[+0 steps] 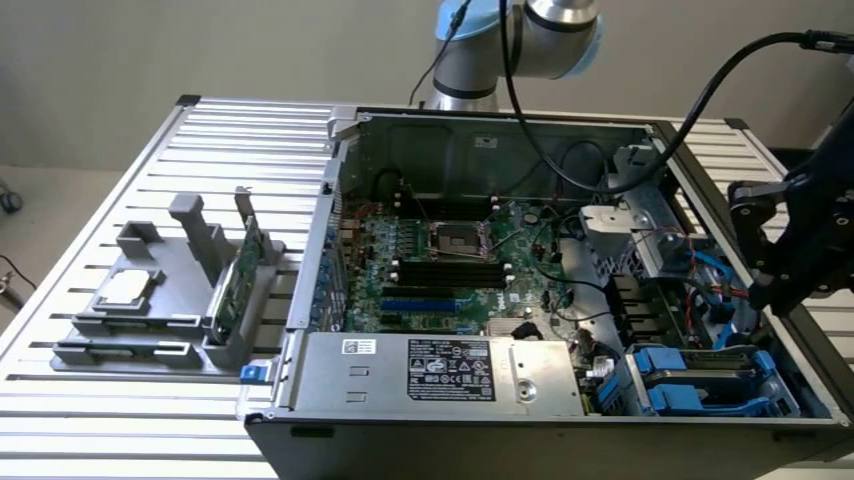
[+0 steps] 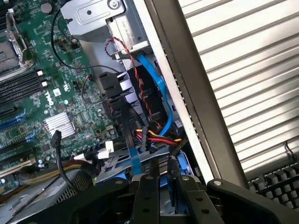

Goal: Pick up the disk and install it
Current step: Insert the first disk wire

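Claw (image 2: 164, 179), narrowly spread and most likely holding something, above the disk (image 1: 694, 385) in the case (image 1: 534, 452) corner bay. Watch the cables (image 2: 156, 137): they could snag it.

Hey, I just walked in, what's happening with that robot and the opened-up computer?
A robot arm is working over an open computer case on a slatted table. Its gripper hangs above the drive bay corner at the exterior view's right, nearest the blue-framed disk lying there. Whether it grips the disk isn't clear. A chip and green card sit in a grey holder.
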You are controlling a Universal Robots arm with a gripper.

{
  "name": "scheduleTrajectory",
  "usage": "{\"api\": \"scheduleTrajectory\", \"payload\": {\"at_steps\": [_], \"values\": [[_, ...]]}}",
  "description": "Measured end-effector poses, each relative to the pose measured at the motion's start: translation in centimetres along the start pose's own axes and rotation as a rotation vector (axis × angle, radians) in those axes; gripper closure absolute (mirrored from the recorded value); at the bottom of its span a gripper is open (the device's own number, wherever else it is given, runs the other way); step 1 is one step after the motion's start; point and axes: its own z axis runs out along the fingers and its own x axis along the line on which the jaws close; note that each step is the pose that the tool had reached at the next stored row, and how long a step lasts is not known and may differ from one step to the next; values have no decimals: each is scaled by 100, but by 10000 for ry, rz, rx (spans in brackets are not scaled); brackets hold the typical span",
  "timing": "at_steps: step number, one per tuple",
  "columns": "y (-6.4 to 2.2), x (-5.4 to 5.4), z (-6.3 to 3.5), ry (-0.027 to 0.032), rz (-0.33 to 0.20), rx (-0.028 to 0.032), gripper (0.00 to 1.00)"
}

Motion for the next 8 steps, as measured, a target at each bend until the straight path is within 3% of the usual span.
{"api": "scheduleTrajectory", "payload": {"at_steps": [8], "values": [[-23,-1,124,-60,673,19,78]]}}
